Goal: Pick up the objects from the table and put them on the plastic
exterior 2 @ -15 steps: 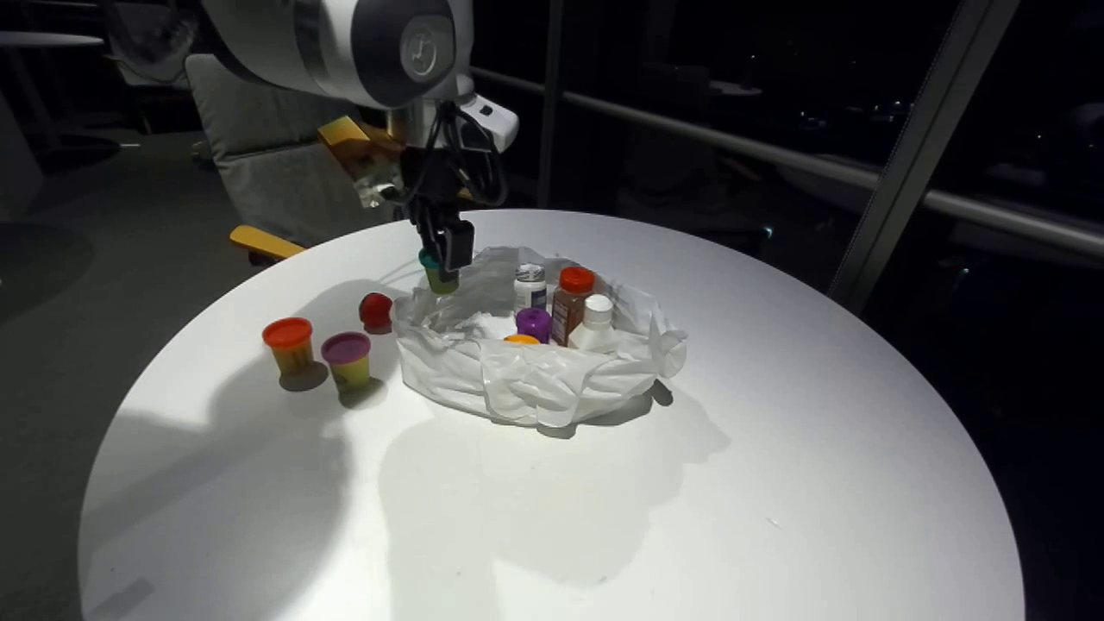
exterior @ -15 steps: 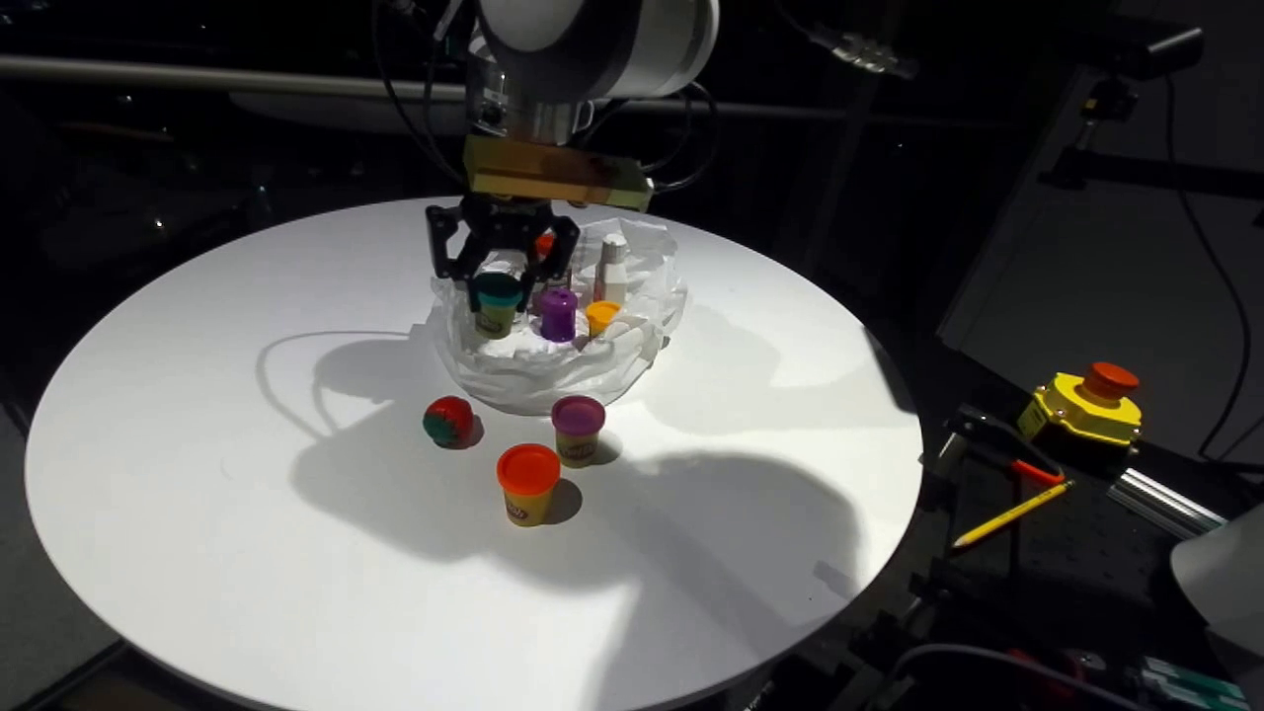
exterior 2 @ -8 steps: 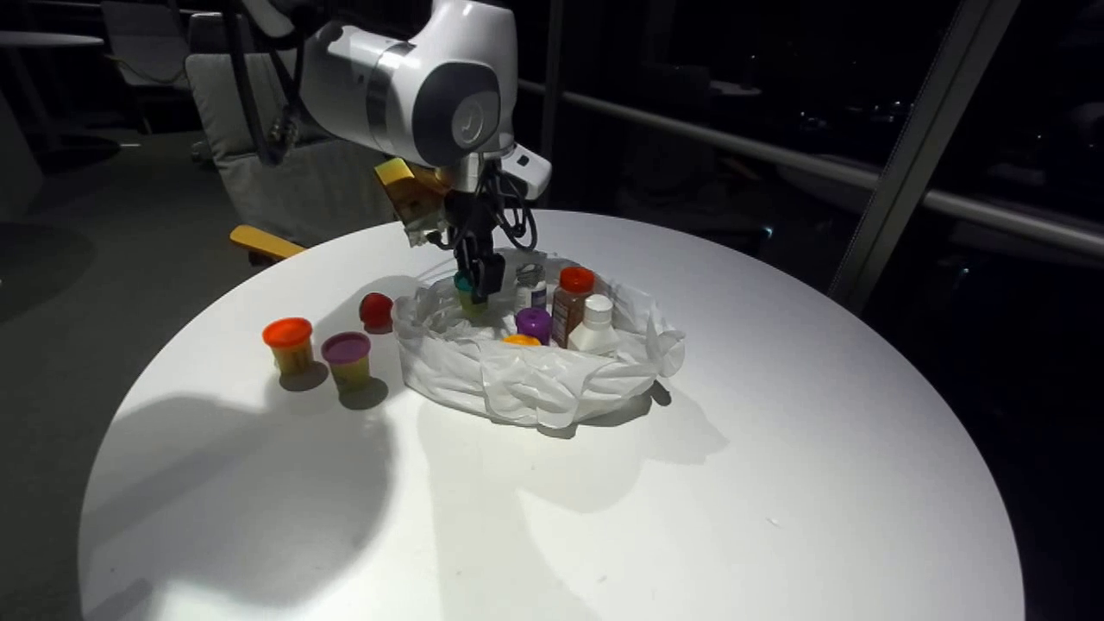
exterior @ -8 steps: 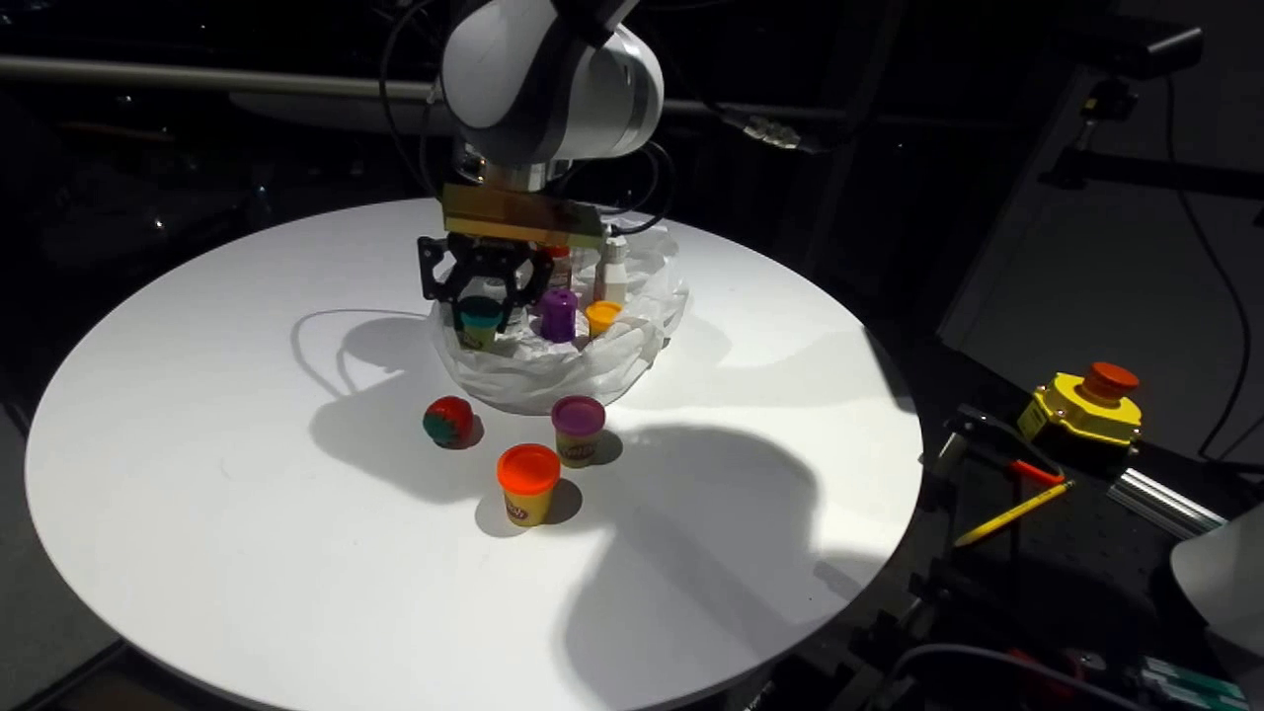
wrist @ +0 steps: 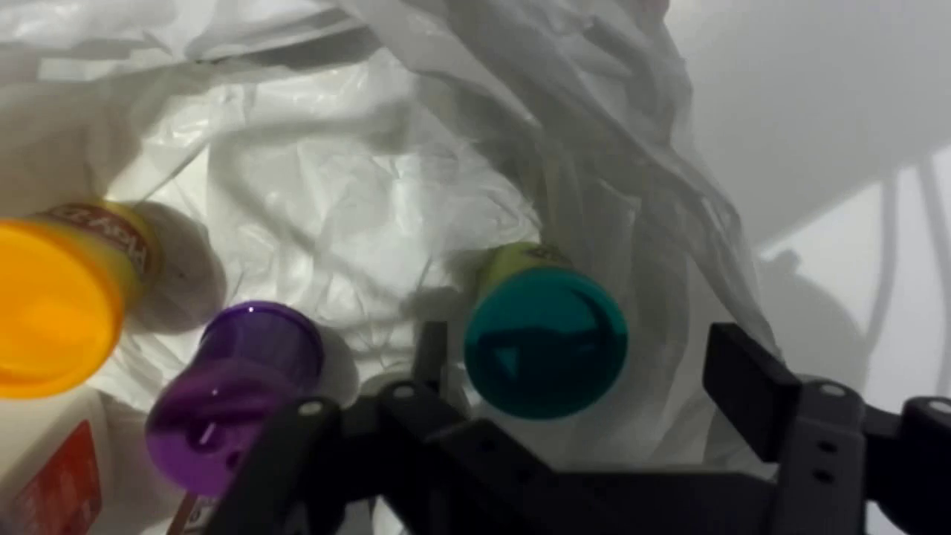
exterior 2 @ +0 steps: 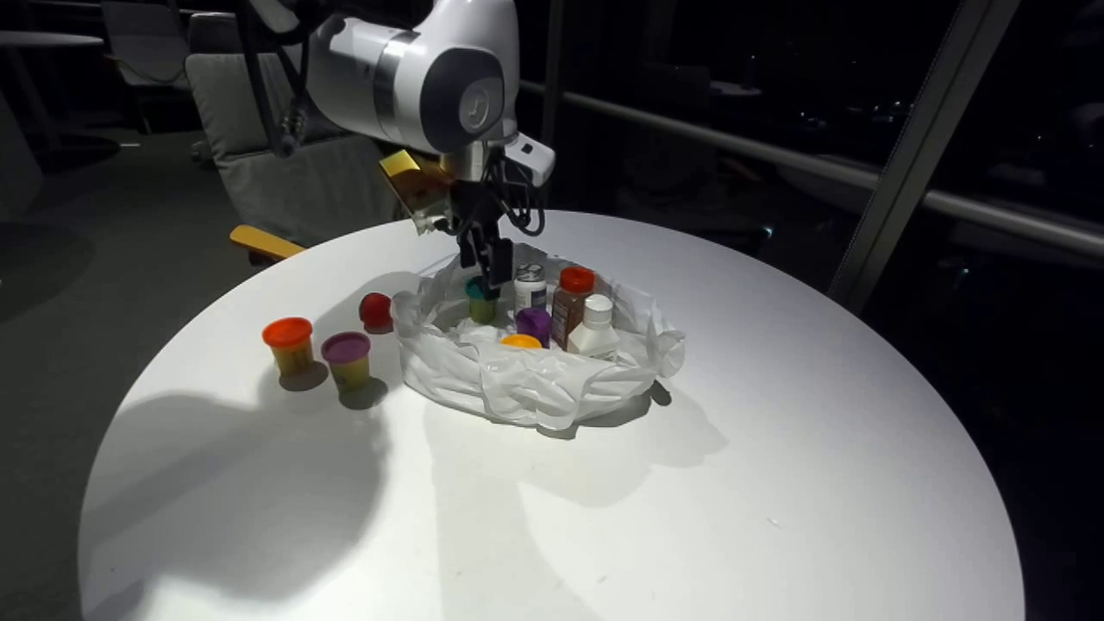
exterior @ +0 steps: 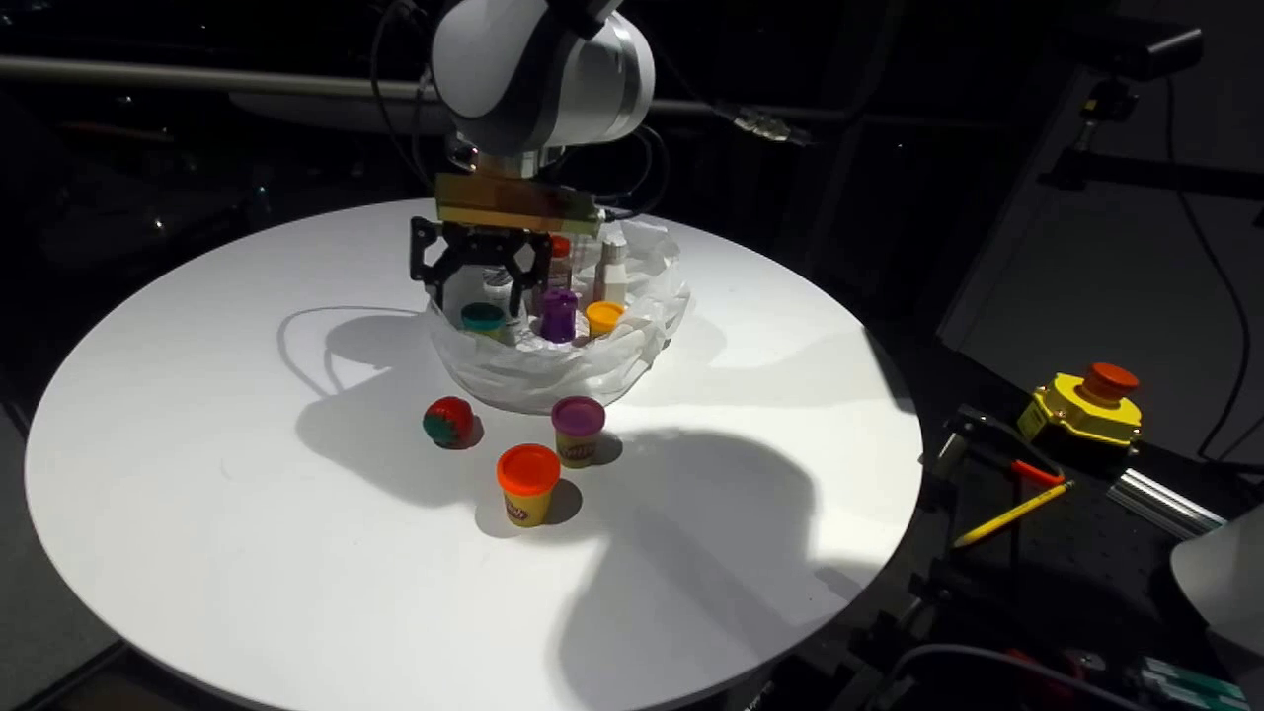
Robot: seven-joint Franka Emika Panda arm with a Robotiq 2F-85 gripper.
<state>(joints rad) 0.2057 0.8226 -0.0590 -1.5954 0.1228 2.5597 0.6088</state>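
Observation:
The plastic (exterior 2: 535, 379), a crumpled white bag with raised sides, stands on the round table. Inside it a teal-lidded cup (wrist: 546, 342) stands between the spread fingers of my gripper (wrist: 579, 357); gaps show on both sides of the lid. An orange-lidded cup (exterior: 603, 316), a purple container (exterior: 558, 318), a white bottle (exterior: 612, 272), a smaller white bottle (exterior 2: 530, 289) and a red-capped bottle (exterior 2: 573, 302) also sit in the plastic. Outside, on the tabletop, are a red-lidded cup (exterior: 528, 479), a purple-lidded cup (exterior: 578, 425) and a strawberry-like red object (exterior: 449, 422).
The wrinkled rim of the plastic rises close beside the right-hand finger in the wrist view. The bottles stand taller than the cups, near the gripper. Off the round table (exterior: 247, 553) are a yellow box with a red button (exterior: 1086, 405) and a pencil (exterior: 1012, 513).
The gripper came down into the plastic with the teal-lidded cup, then opened and let it go there. Over the last half second it has risen slightly. The cups outside have not moved.

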